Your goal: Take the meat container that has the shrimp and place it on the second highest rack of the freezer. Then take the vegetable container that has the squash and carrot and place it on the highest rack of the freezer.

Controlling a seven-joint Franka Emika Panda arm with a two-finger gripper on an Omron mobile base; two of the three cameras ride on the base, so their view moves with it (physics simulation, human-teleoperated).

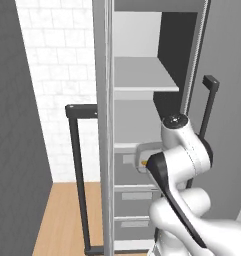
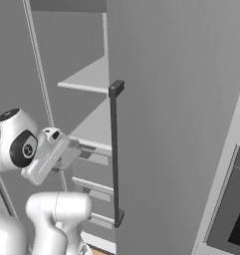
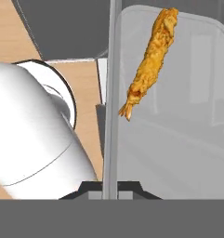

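Shrimp (image 3: pixel 149 62) container (image 3: pixel 178 139), judged light, stiff and slippery, is being gripped by its thin rim in closed jaws beside the freezer (image 1: pixel 142 75).

Rises folded from the base, elbow bent high, white forearm angled forward and down toward mid-height. Wrist rolled sideways. Claw (image 3: pixel 110 193) clamped fully shut on the thin edge of a translucent grey tray (image 3: pixel 178 116).
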